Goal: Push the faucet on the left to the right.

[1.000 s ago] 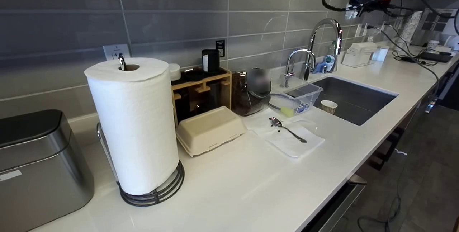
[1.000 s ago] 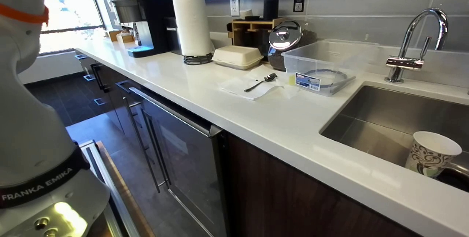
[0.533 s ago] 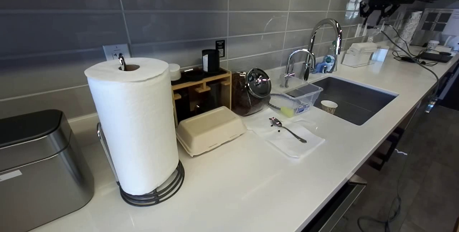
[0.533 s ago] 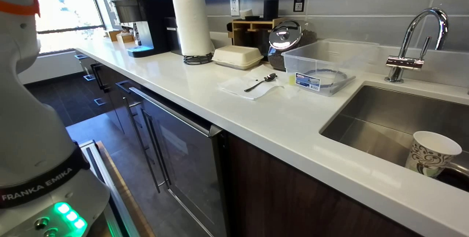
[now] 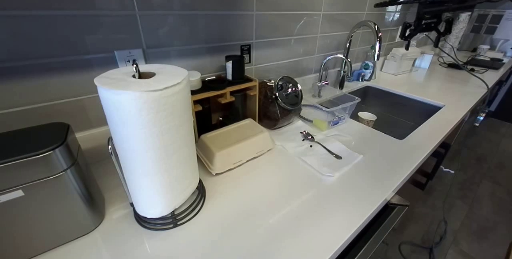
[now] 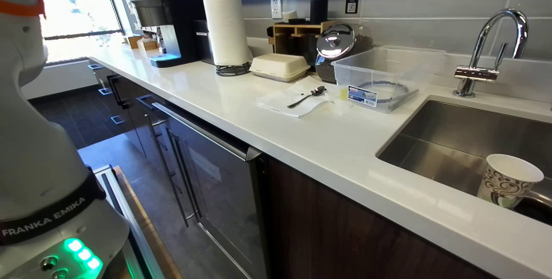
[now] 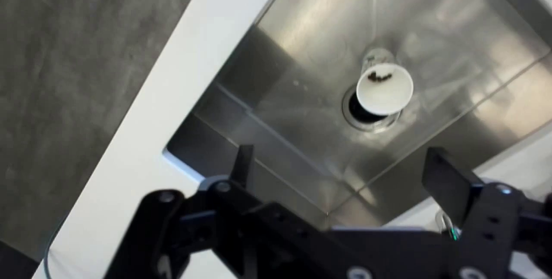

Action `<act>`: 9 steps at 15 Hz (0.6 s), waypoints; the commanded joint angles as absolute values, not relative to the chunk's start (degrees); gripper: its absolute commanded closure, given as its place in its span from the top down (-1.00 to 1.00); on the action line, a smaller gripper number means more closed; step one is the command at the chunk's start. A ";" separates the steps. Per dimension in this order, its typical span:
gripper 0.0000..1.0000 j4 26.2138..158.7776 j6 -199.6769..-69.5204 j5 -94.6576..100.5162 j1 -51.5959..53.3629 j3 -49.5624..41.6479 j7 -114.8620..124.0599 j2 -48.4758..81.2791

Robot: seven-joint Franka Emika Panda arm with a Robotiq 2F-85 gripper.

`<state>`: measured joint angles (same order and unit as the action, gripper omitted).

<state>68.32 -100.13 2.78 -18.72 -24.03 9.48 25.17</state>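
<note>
Steel sink [image 7: 302, 59]: paper cup [image 7: 385, 95] | paper cup: dark bits [image 7: 373, 77] | hand [image 7: 340, 158]: spread

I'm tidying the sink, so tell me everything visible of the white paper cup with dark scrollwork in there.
The white paper cup with dark scrollwork shows green low on its outside. Its inside is white, with dark brown bits. It tapers downward and sits open end up in the gray metal sink, partly hiding the round drain in the wrist view; any slight lean is hard to judge. The black gripper does not touch it.
</note>
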 commanded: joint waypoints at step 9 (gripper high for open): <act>1.00 64.42 -82.55 2.00 -21.54 -21.19 6.78 28.25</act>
